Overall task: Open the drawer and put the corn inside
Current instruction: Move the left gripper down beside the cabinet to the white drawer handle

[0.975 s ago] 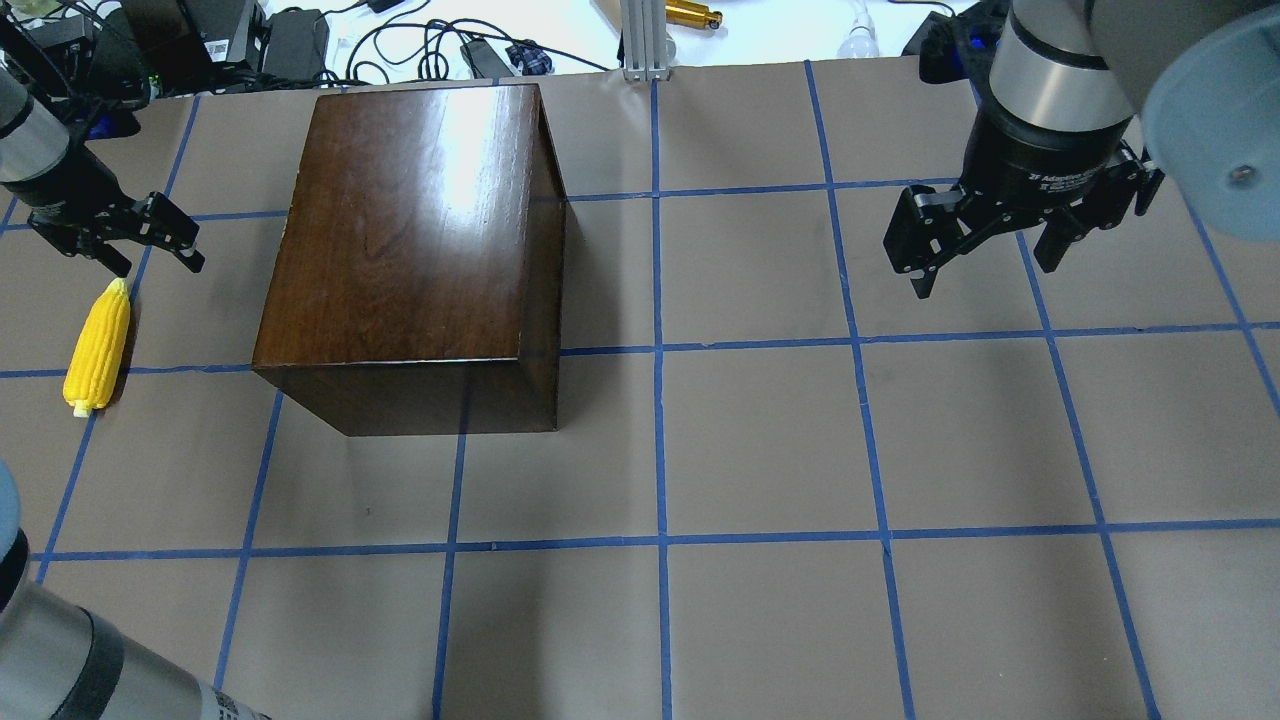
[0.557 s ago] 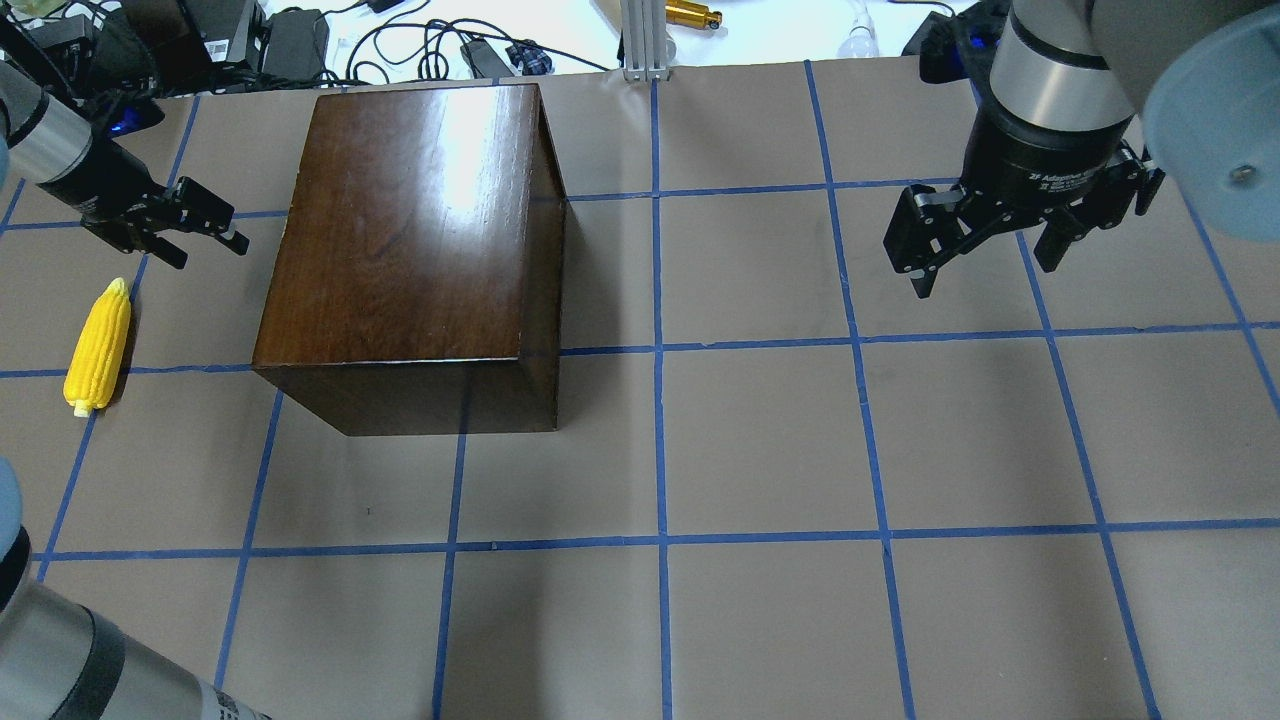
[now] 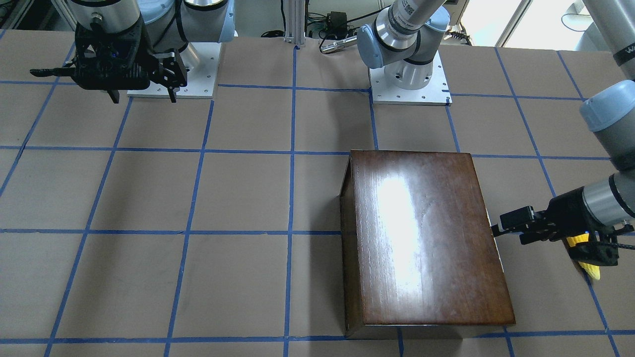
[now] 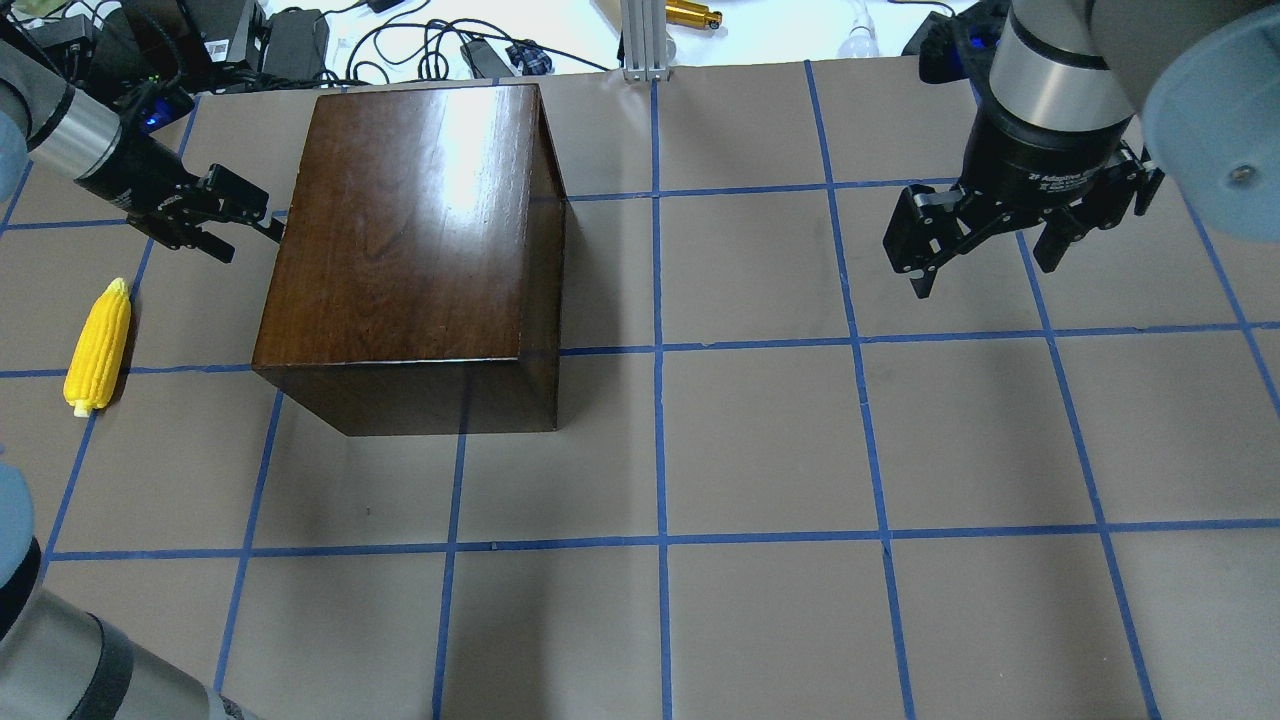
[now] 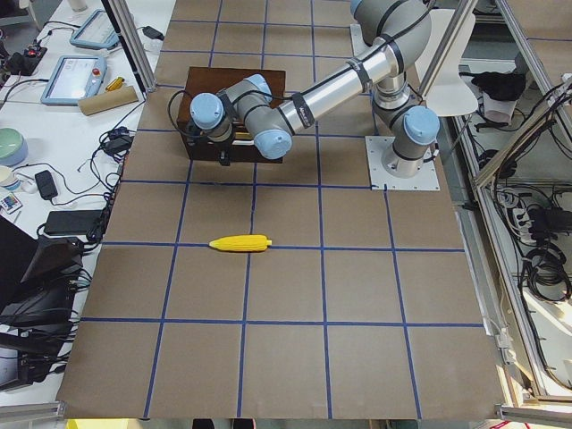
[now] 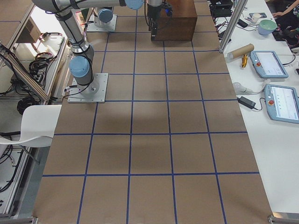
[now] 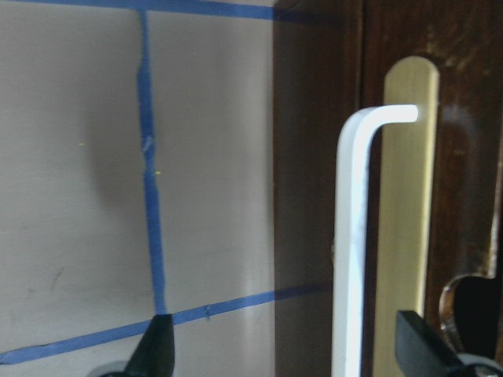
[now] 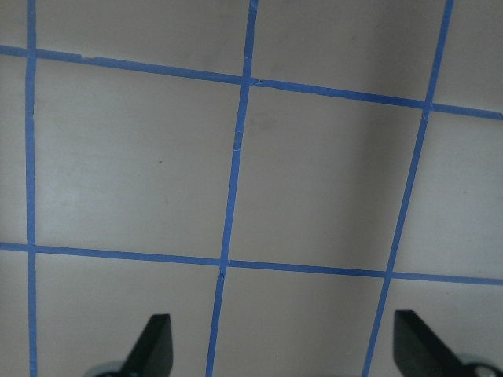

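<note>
The big dark-brown wooden box point(image 4: 410, 230) stands at the table's far left. The drawer front point(image 7: 464, 196) faces left and is shut; its metal pull point(image 7: 350, 236) shows in the left wrist view. My left gripper point(image 4: 245, 232) is open and pointing mostly down at that side of the box, the pull between its fingertips point(image 7: 157, 353). The yellow corn point(image 4: 98, 345) lies on the table to the left of the box, apart from the gripper; it also shows in the exterior left view point(image 5: 239, 243). My right gripper point(image 4: 985, 275) is open and empty above the far right.
Brown table with a blue tape grid point(image 4: 660, 540). Cables, power bricks and a metal post point(image 4: 640, 40) lie beyond the far edge. The arm bases point(image 3: 409, 74) stand on the robot's side.
My left gripper has moved from just above the corn's tip up and right to the box's left side. The corn, box and right arm have not moved.
</note>
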Motion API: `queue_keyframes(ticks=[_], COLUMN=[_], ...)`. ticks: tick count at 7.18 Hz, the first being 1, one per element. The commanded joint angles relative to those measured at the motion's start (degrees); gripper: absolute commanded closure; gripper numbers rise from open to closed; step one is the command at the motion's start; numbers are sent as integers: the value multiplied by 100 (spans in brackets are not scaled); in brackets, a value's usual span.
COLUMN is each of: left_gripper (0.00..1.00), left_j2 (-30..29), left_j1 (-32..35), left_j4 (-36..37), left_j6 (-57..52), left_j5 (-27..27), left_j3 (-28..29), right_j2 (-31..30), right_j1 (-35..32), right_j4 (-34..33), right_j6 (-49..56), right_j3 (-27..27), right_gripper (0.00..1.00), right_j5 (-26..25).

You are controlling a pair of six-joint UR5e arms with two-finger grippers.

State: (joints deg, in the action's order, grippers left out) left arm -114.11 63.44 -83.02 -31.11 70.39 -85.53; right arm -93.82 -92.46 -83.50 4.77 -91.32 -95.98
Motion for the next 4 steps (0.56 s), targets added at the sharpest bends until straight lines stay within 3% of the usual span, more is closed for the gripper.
queue_keyframes(ticks=[1,4], left_gripper=[0,0], left_j2=[-102,-199], left_j1=[20,20], left_j4=[58,67], left_j6=[0,78], left_j5=[1,-7], left_j3=[1,-34], right_j2=[-5,-5], right_j1=[0,0], right_j4=[0,0], right_j6=[7,7], right_j3=[0,0], right_gripper=[0,0], right_j5=[-8,-8])
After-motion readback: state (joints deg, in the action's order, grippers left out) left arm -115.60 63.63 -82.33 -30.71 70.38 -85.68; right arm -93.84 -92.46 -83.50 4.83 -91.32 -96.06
